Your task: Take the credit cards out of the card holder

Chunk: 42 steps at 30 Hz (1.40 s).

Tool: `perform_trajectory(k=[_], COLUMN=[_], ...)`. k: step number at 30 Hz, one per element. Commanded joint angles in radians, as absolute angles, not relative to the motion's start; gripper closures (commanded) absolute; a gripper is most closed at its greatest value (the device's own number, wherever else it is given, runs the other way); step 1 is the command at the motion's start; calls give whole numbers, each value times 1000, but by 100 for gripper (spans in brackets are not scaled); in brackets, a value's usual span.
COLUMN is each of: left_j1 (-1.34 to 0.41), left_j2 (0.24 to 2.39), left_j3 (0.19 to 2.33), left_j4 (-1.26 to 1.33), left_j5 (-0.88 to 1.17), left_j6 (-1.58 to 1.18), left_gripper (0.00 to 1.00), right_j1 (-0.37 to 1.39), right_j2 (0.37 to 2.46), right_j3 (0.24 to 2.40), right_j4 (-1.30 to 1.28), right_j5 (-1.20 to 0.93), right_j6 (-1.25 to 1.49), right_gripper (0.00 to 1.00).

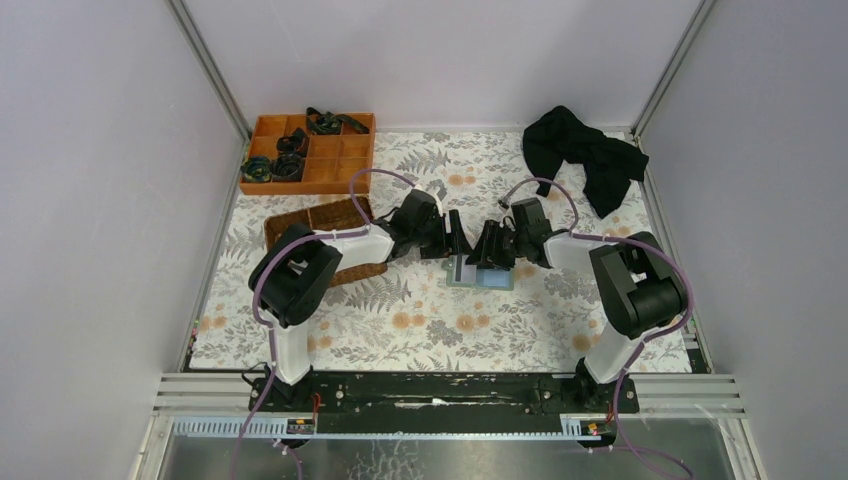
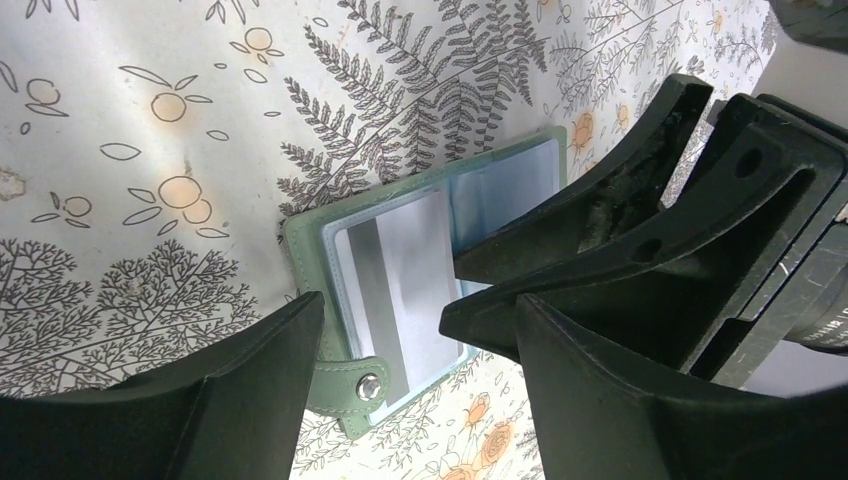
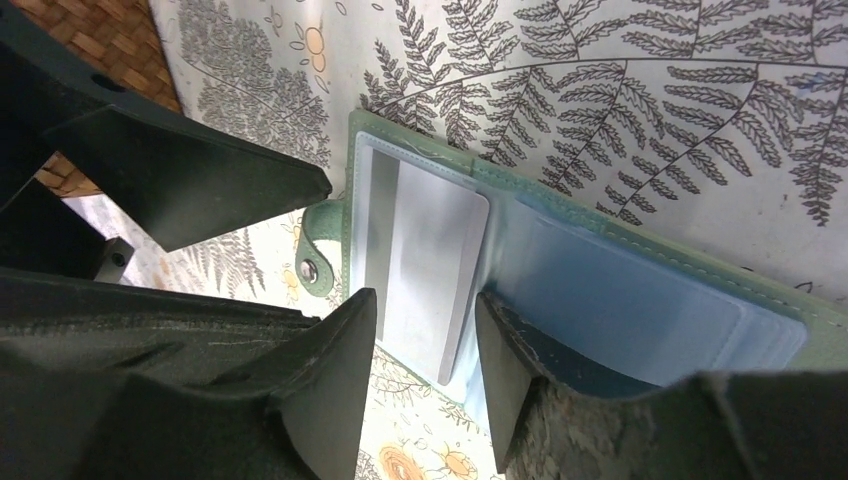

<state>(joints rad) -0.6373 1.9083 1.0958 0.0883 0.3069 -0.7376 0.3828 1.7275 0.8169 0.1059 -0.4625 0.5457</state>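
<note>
The card holder [image 1: 482, 279] lies open on the flowered table, grey-green outside, blue-teal inside. A whitish credit card with a grey stripe [image 2: 400, 280] sits in its left half; it also shows in the right wrist view [image 3: 425, 260]. Other cards are hidden. My left gripper [image 1: 457, 248] is open just above the holder's left edge, its jaws [image 2: 417, 305] wide apart over the snap strap. My right gripper [image 1: 490, 250] is open, its fingertips [image 3: 422, 300] either side of the card's near end, low over the holder [image 3: 620, 300]. The two grippers stand close together.
A brown wicker basket [image 1: 330, 225] lies under the left arm and shows in the right wrist view [image 3: 100, 40]. An orange divided tray [image 1: 308, 152] with dark items stands at the back left. A black cloth [image 1: 585, 150] lies at the back right.
</note>
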Motion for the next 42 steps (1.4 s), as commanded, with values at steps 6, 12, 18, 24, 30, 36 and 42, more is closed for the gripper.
perform_trajectory(k=[6, 12, 18, 24, 30, 36, 42], left_j1=[-665, -665, -666, -665, -663, -658, -657], left_j2=[1936, 1918, 1938, 1945, 1947, 1954, 1963], left_j3=[1113, 1102, 1088, 1079, 1069, 1058, 1065], left_j4=[103, 118, 154, 173, 184, 201, 209], left_j5=[311, 328, 358, 365, 365, 373, 385], left_j6=[-723, -728, -755, -766, -771, -778, -781], left_gripper=[23, 23, 24, 24, 24, 24, 24], right_j1=[358, 343, 335, 322, 321, 322, 322], right_j2=[1743, 1781, 1762, 1755, 1798, 1853, 1906], right_j3=[710, 669, 659, 636, 628, 625, 622], right_j4=[410, 625, 635, 714, 786, 916, 980], right_j5=[-673, -774, -773, -806, -844, -893, -905], right_j6=[656, 787, 788, 838, 875, 957, 971], right_gripper=[50, 57, 61, 69, 70, 75, 76])
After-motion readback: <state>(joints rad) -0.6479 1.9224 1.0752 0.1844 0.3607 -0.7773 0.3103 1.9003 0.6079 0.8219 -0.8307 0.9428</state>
